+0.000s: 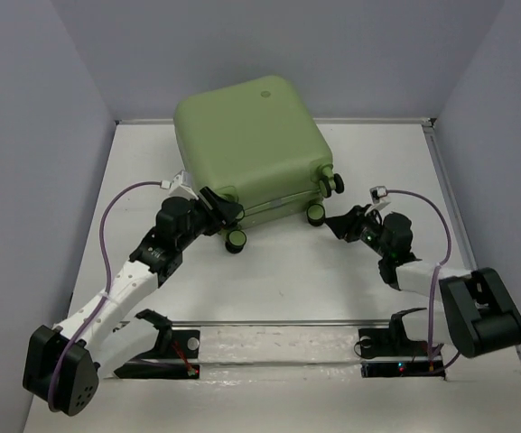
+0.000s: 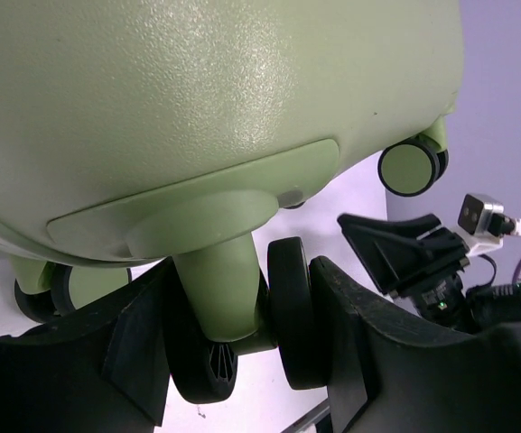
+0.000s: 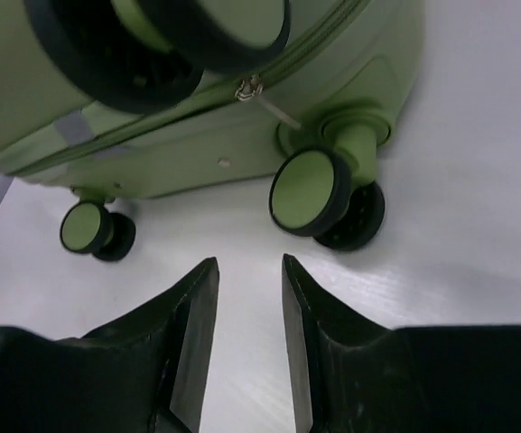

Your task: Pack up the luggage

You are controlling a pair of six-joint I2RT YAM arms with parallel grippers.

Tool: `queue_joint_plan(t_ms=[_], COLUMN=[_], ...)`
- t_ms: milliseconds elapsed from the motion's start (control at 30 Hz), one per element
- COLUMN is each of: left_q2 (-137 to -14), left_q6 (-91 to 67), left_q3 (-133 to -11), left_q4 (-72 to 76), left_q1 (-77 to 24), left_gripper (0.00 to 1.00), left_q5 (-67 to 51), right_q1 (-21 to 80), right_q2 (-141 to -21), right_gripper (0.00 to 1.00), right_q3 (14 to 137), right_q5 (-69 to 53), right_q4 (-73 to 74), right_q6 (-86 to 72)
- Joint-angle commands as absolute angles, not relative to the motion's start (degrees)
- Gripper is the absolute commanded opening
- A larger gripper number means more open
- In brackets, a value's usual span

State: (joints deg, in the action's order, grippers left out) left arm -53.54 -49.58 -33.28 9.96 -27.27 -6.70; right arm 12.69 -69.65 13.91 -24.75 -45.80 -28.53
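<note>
One white table (image 1: 332, 280) is seen. On it, in the upper middle of the top view, one closed green suitcase (image 1: 246, 144) is laid flat, its wheeled end turned toward the lower edge of the frame. Two arms are counted, one from the lower left (image 1: 125, 289) and one from the lower right (image 1: 423, 280). The left gripper (image 1: 226, 209) is closed about the leftmost wheel (image 2: 289, 316), which is pinched between its fingers. The right gripper (image 1: 335, 223) is parted narrowly and empty; a wheel at the right (image 3: 310, 191) lies just above its gap, untouched. Four wheels are counted in all.
</note>
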Motion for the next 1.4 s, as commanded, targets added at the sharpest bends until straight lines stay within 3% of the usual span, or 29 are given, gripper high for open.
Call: queue_joint_plan(t_ms=[0,200,533,633,767,867,1067,1133,1233,1367], left_q2=[-47.81,-46.59,-44.39,-44.03,-44.21,-44.56,-44.91,-45.17,-45.61,-45.62], left_q6=[-48.16,-48.34,-48.96,-48.96,-49.04,-49.22,-48.96,-48.78,-48.78,-48.43], left_q3=[-35.51,-35.16,-35.59,-35.86,-35.68,-35.68,-35.95,-35.86,-35.68,-35.60], left_q4=[30.85,30.59,28.48,27.69,27.42,27.33,27.16,27.07,27.16,27.16], left_q1=[-28.92,-28.92,-28.92,-28.92,-28.92,-28.92,-28.92,-28.92,-28.92,-28.92], left_gripper=[0.06,0.06,0.06,0.06,0.06,0.06,0.06,0.06,0.06,0.06], left_q5=[-15.99,-17.22,-17.93,-18.02,-17.93,-18.02,-17.58,-17.58,-17.67,-17.49], right_q1=[12.66,12.66,12.66,12.66,12.66,12.66,12.66,12.66,12.66,12.66], right_q2=[-80.05,-90.25,-100.27,-102.21,-103.01,-102.31,-102.48,-102.04,-100.99,-99.85], right_gripper=[0.45,0.51,0.52,0.45,0.23,0.14,0.07,0.10,0.39,0.45], right_q3=[17.92,23.20,28.65,29.18,27.69,27.68,28.21,27.78,27.25,26.90], right_q5=[-21.71,-22.94,-25.49,-26.19,-24.44,-23.20,-24.52,-24.52,-25.04,-25.58], right_q4=[-68.97,-75.40,-83.66,-87.44,-93.95,-94.13,-95.80,-95.80,-94.93,-94.31], right_q6=[-26.81,-25.05,-25.40,-27.50,-30.14,-30.85,-33.05,-32.79,-31.56,-30.94])
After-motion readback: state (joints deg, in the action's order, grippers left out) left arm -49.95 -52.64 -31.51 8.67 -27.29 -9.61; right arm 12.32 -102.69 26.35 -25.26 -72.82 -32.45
